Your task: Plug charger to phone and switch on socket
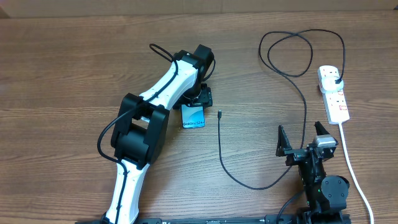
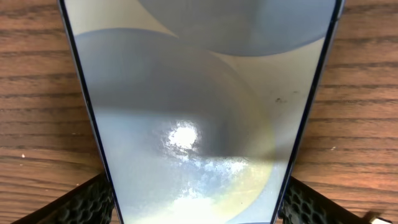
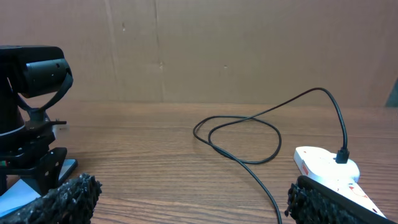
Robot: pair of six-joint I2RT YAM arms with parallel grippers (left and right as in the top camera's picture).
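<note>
The phone [image 1: 193, 117] lies on the table with its blue screen and dark "Galaxy" text showing. My left gripper [image 1: 198, 101] sits over its far end. In the left wrist view the phone [image 2: 199, 93] fills the frame, and my left gripper [image 2: 199, 208] has a finger pressed on each long edge. The charger cable [image 1: 221, 152] runs from its connector tip [image 1: 219, 113], just right of the phone, in a curve to its black plug [image 1: 336, 79] in the socket [image 1: 334, 93]. My right gripper [image 1: 305, 142] is open and empty, hovering beside the cable [image 3: 249, 163].
The socket's thick white cord [image 1: 351, 165] runs down the right side past my right arm. The cable makes a loose loop [image 1: 289, 53] at the back. In the right wrist view the socket [image 3: 326, 169] lies to the right and the left arm [image 3: 31, 106] to the left.
</note>
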